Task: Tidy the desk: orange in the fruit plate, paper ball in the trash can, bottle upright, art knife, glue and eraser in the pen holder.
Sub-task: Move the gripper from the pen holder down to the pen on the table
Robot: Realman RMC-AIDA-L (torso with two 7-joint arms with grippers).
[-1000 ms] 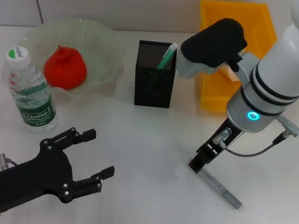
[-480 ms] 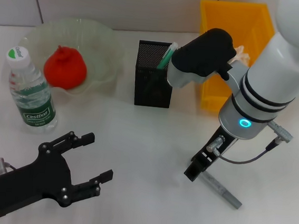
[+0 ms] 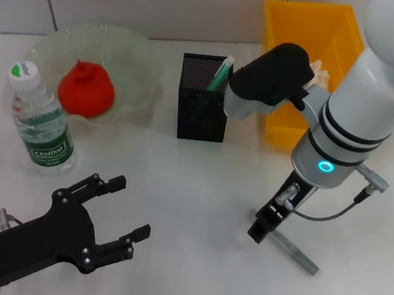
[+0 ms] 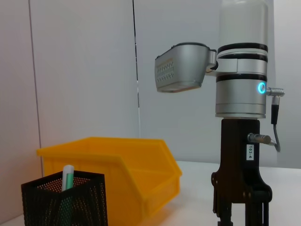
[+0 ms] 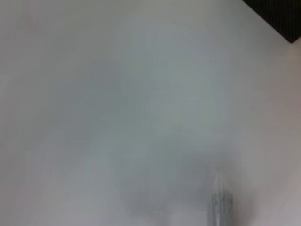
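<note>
We see the right gripper (image 3: pixel 260 228) down at the end of the gray art knife (image 3: pixel 293 251), grip unclear, while the left gripper (image 3: pixel 118 207) hovers spread wide.

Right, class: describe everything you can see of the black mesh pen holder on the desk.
The pen holder is a square cup of black metal mesh, taller than wide, with a solid rim at the top. It stands upright on the white desk, between the fruit plate on the robot's left and the yellow trash can on its right, touching neither. A green stick with a pale tip leans inside it, poking above the rim. Neither gripper touches it.
</note>
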